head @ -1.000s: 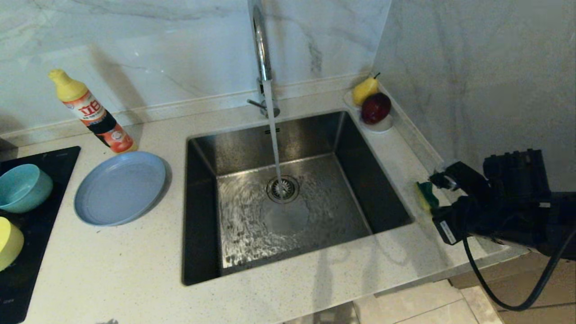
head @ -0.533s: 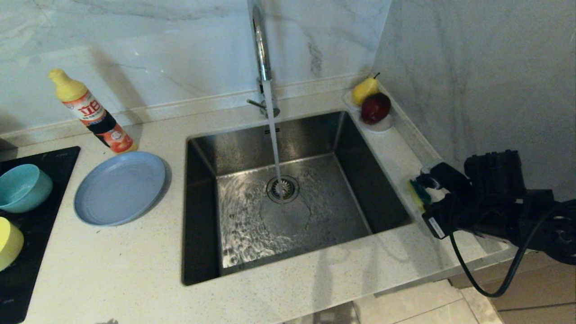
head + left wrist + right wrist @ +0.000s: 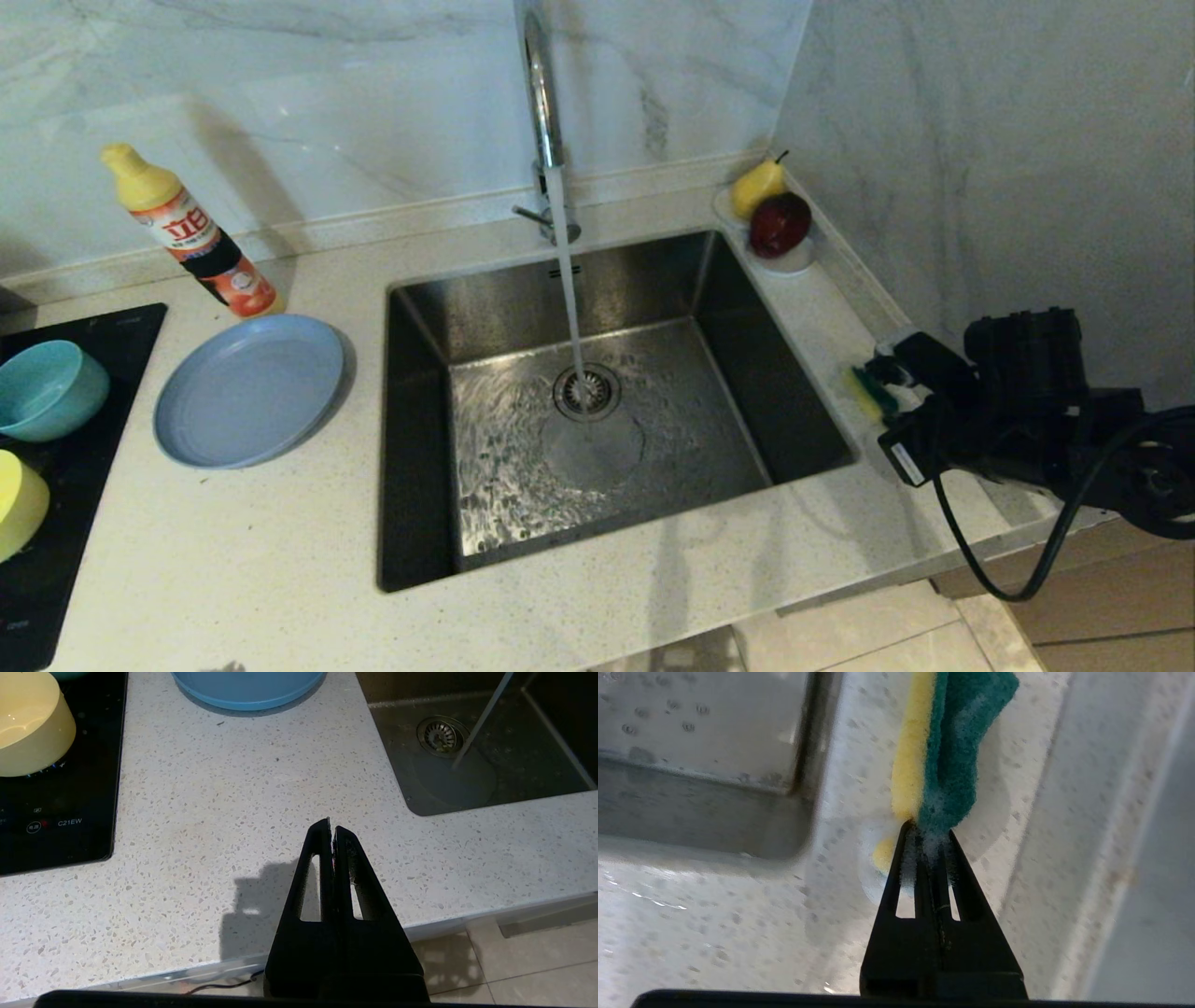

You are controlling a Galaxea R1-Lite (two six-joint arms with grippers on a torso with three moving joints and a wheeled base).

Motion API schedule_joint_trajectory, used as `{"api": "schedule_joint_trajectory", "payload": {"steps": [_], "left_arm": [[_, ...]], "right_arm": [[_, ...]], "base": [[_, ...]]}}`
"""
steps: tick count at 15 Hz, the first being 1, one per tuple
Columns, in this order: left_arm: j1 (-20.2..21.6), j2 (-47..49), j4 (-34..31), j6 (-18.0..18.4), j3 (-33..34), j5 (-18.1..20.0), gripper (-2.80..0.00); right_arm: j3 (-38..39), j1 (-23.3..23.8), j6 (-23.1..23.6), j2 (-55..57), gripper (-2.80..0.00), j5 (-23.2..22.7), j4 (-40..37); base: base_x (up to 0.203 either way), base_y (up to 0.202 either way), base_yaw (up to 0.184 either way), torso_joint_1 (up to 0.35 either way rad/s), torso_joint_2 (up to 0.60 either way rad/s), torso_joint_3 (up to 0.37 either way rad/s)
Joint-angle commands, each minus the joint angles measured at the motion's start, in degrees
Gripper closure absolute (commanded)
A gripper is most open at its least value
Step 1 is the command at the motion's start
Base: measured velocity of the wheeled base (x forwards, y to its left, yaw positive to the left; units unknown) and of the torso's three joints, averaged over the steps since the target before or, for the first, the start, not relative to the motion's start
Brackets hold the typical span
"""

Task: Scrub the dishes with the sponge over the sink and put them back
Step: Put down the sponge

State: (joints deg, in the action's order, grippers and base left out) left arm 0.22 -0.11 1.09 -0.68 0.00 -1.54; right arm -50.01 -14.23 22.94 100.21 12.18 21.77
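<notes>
The right gripper [image 3: 885, 392], pinching the sponge [image 3: 866, 394], now sits farther left and slightly lower over the counter [image 3: 822, 317] beside the sink [image 3: 411, 448] than a second ago.

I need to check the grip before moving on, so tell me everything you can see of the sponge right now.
The sponge is a small pad of yellow foam with a dark green scouring face, and white suds sit where it is pinched. The right gripper, shut on one end of it, holds it on edge. It hangs over the speckled countertop to the right of the sink, close to the side wall. Whether its far end touches the counter cannot be told.
</notes>
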Motion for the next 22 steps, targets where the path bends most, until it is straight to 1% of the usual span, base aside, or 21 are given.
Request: {"api": "schedule_joint_trajectory", "payload": {"steps": [1,5,8,14,15,22], "left_arm": [[0.04,0.11,0.06,-0.02,0.44,-0.05,0.00],[0.01,0.11,0.06,-0.02,0.44,-0.05,0.00],[-0.03,0.11,0.06,-0.02,0.44,-0.05,0.00],[0.04,0.11,-0.02,-0.02,0.44,-0.05,0.00],[0.04,0.11,0.06,-0.02,0.44,-0.05,0.00],[0.04,0.11,0.06,-0.02,0.44,-0.05,0.00]], "right_arm": [[0.41,0.01,0.27,-1.69,0.00,0.28,-0.15],[1.35,-0.22,0.18,-3.66,0.00,0.30,-1.50],[3.25,-1.23,-0.34,-4.23,0.00,0.37,-1.56],[4.47,-1.32,-0.44,-4.59,0.00,0.65,-1.99],[4.42,-1.24,-0.44,-4.66,-2.80,0.67,-1.99],[3.52,-1.32,-0.61,-5.67,-2.80,0.72,-3.32]], "base": [[0.000,0.000,0.000,0.000,0.00,0.000],[0.000,0.000,0.000,0.000,0.00,0.000],[0.000,0.000,0.000,0.000,0.00,0.000],[0.000,0.000,0.000,0.000,0.00,0.000],[0.000,0.000,0.000,0.000,0.00,0.000],[0.000,0.000,0.000,0.000,0.00,0.000]]}}
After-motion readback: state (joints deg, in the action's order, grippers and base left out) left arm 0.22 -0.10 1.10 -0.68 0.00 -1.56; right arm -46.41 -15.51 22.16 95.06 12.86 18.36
